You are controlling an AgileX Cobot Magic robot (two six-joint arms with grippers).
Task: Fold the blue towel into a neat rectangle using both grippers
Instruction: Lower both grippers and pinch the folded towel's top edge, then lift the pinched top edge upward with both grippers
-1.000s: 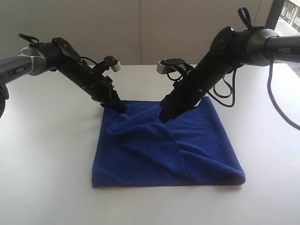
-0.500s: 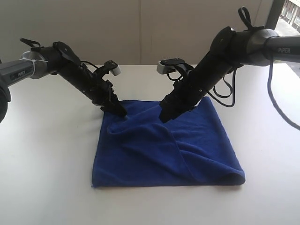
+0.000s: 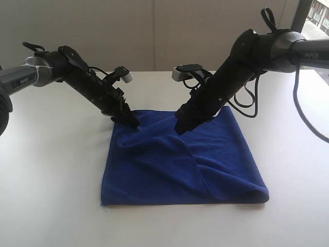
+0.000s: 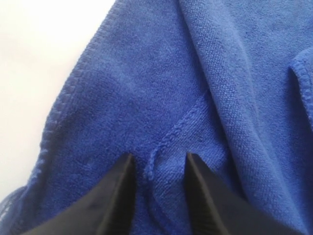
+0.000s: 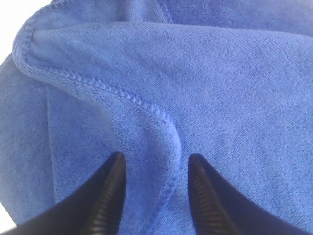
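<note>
free: table (image 3: 46, 170) near side | obstacles: 2 (left arm (image 3: 87, 85), right arm (image 3: 231, 77)) over blue towel (image 3: 180, 175) far edge

In the exterior view the left gripper (image 3: 132, 123) is resting its dark tips on the blue towel (image 3: 169, 170), the right gripper is hovering above it, and the jaws are merging into one black shape there (too small to separate). Both arms are running out past the picture's sides. In each wrist view the lower edge is cutting off the jaws. The towel is spilling past the frame, leaving the desk (image 4: 29, 58) as a blown-out white corner.
</note>
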